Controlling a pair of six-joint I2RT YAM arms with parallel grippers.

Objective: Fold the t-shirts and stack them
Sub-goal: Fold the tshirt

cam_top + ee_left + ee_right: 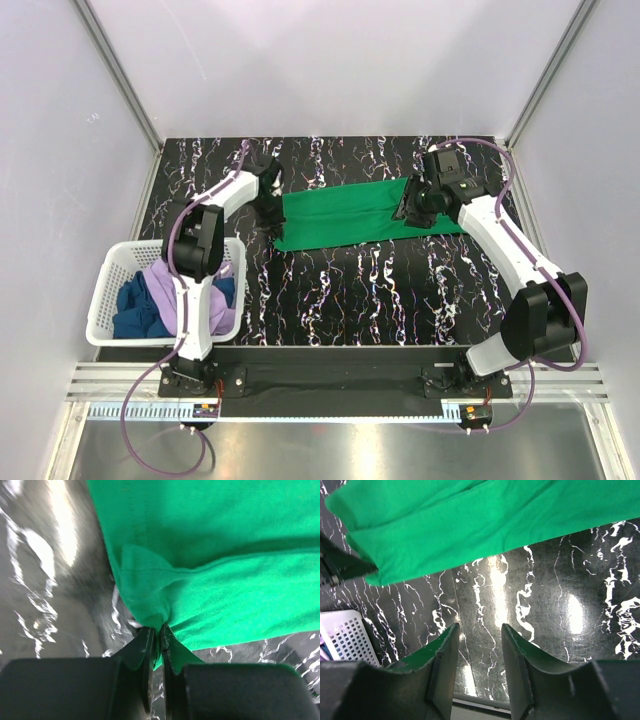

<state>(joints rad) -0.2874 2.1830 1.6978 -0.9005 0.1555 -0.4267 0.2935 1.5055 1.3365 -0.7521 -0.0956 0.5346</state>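
Observation:
The bright green t-shirt (345, 215) lies folded into a long strip across the far middle of the table. My left gripper (270, 213) is at its left end, shut on a pinch of the green cloth's edge (150, 605), which bunches between the fingertips of the left gripper (159, 630). My right gripper (411, 212) hovers a little right of the shirt's middle. In the right wrist view the right gripper (480, 627) stands open over bare table with nothing between its fingers, the green shirt (470, 525) beyond it. A lilac t-shirt (168, 288) and a dark blue t-shirt (135, 308) lie crumpled in the basket.
A white lattice basket (103, 290) sits at the table's left near edge, beside the left arm's base; its corner (350, 635) shows in the right wrist view. The black marbled table (360, 300) stretches between the shirt and the arm bases. White walls enclose the space.

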